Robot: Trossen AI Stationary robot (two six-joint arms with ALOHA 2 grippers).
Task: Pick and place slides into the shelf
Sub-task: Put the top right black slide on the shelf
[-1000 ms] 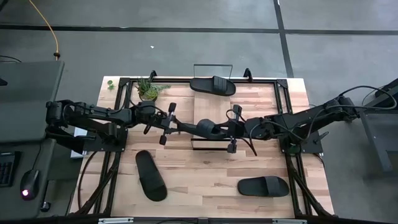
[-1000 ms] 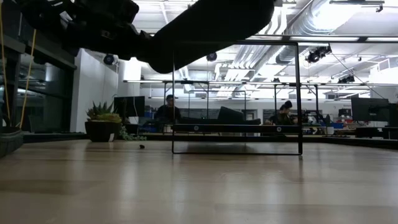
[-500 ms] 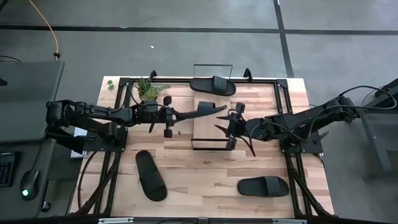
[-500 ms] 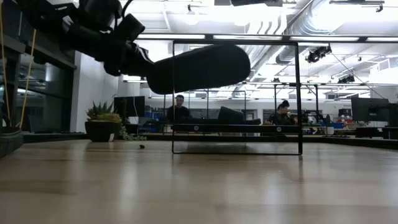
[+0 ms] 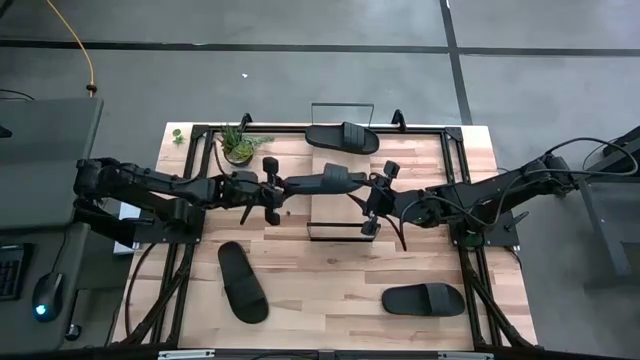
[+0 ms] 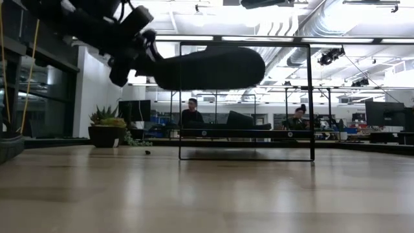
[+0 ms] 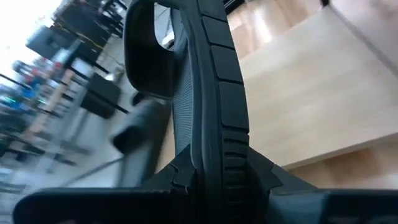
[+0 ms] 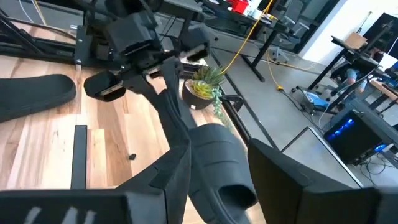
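My left gripper (image 5: 283, 186) is shut on one black slide (image 5: 328, 181), held in the air over the shelf (image 5: 336, 232); the slide also shows in the low view (image 6: 210, 68). My right gripper (image 5: 370, 197) is open at the slide's strap end (image 8: 214, 152), with a finger on either side; whether they touch it, I cannot tell. A second slide (image 5: 342, 137) lies on the shelf's far end. Two more slides lie flat on the table, one near left (image 5: 243, 282) and one near right (image 5: 423, 299). My left gripper pinches the sole's heel end (image 7: 214, 155) between its two fingers, one on each face of the sole. The fingers come level from the table's left and lie along the slide. The slide sticks out toward the right arm, about level and clear of table and shelf.
A small potted plant (image 5: 238, 143) stands at the table's far left, close to my left arm. The shelf's black wire end frame (image 6: 246, 97) stands upright mid-table. People sit at desks in the room behind (image 6: 191, 113).
My left gripper has carried the slide toward the table's far edge and lower, away from the low camera, and has rolled about its wrist; the slide now lies about level. My right gripper, beside the slide's end a second ago, has followed slightly toward the far edge.
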